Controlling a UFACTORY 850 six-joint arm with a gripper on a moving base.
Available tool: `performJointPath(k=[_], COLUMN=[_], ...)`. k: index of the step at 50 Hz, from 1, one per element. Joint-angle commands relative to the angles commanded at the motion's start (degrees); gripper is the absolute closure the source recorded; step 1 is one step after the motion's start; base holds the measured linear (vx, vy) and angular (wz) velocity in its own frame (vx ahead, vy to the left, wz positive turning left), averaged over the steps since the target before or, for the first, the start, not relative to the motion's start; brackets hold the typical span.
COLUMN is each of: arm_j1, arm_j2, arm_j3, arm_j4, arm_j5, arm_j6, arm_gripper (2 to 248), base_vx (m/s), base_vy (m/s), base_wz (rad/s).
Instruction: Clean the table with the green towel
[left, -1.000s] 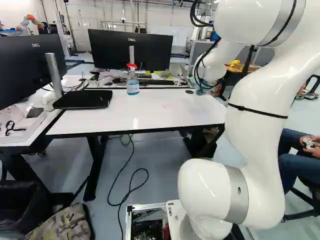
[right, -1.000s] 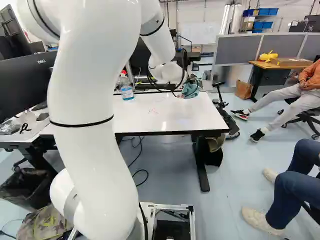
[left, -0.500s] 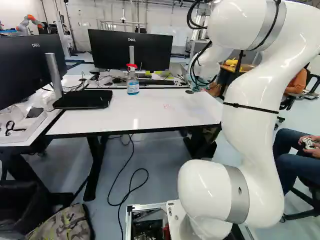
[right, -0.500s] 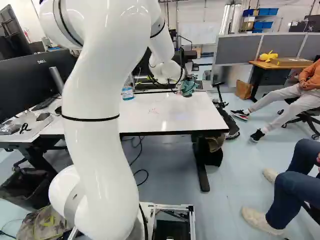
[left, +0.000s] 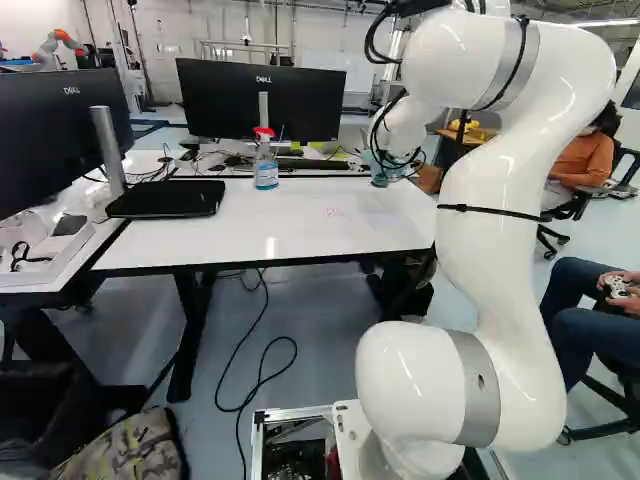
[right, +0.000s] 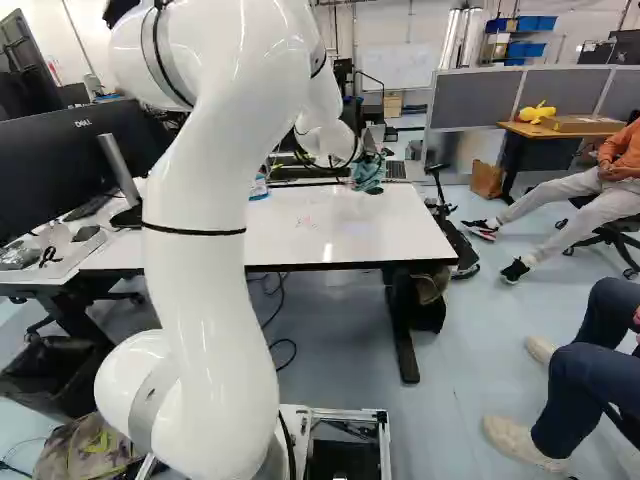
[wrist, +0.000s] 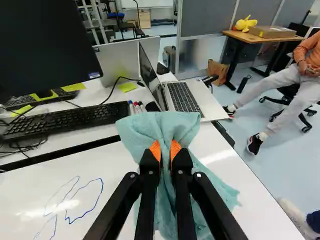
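In the right base view my gripper (right: 366, 158), partly hidden by cables and wrist, is over the white table's far right part. The wrist view shows the gripper (wrist: 168, 152) shut on the bunched green towel (wrist: 167, 127), orange pads (wrist: 176, 149) pressing it from both sides. The towel spreads ahead of the fingers and hangs beside and under them; whether it touches the table (wrist: 260, 210) cannot be told. Blue pen lines (wrist: 75, 218) mark the tabletop beside the gripper. Small red marks (left: 335, 212) lie near the middle of the table in the left base view.
A spray bottle (left: 265, 170) stands near the table's far edge. Beyond the towel are an open laptop (wrist: 185, 97), markers (wrist: 136, 107), a keyboard (wrist: 65, 120) and a monitor (left: 262, 100). Another robot (left: 58, 45) stands far back at the left.
The arm has shifted, carrying the gripped towel a little to the left in both base views, along the table's far right part. The base has stayed still.
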Motion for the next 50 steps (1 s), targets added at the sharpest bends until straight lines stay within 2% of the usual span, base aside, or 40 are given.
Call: performJointPath(k=[50], arm_j1=[6.48], arm_j2=[-8.26], arm_j3=[-10.85], arm_j4=[2.85], arm_j5=[-9.72], arm_j6=[0.0], arm_gripper=[209], base_vx=[0.0], base_vy=[0.0], base_wz=[0.0])
